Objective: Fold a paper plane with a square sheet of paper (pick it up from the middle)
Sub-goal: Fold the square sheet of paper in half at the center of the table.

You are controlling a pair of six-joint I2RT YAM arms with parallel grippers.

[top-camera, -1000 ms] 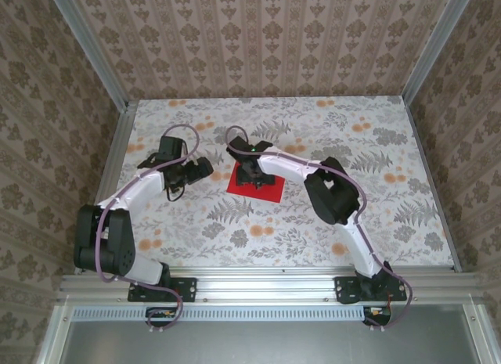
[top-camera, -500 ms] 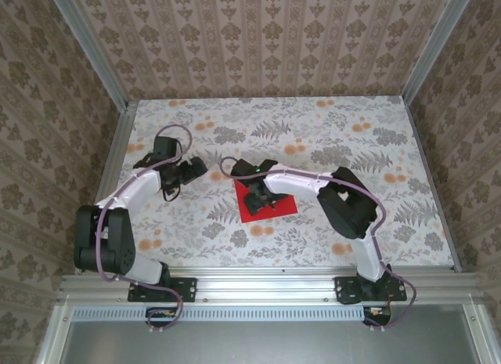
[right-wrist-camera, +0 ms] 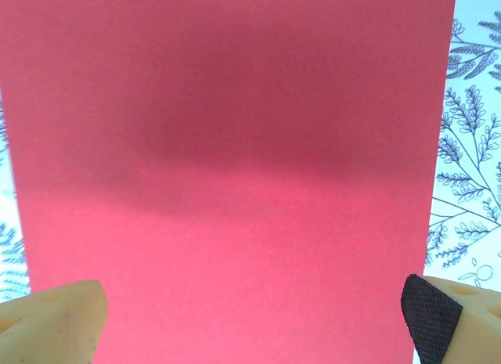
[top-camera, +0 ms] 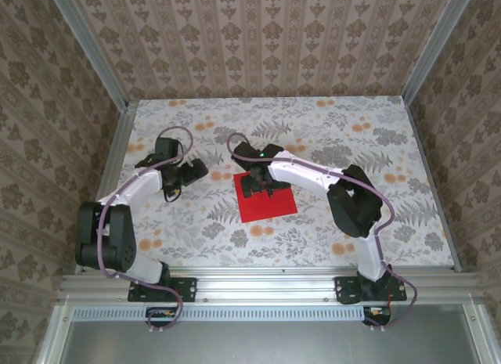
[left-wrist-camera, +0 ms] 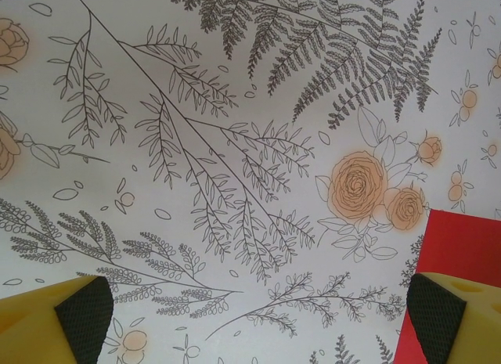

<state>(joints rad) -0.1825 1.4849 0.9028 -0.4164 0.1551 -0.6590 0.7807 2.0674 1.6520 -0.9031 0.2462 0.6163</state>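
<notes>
The right claw (right-wrist-camera: 246, 321) stands wide and holds nothing. The sheet (right-wrist-camera: 235, 168) lies flat directly under it and reaches forward from between its jaws. The paper is broader than the gap, so each jaw stands inside one side edge. The side edges run straight ahead of the claw, across the line on which the jaws close. The sheet looks near to square, so I judge it has no real long axis. Its middle is a little ahead of the claw, so the claw must go forward and down to take it there.

The left claw (left-wrist-camera: 254, 317) is also wide and empty. It is over the bare bench (top-camera: 337, 145), with one red corner just beside its right jaw. The right arm is clearly the nearer one.

I see no brand, label or writing.
</notes>
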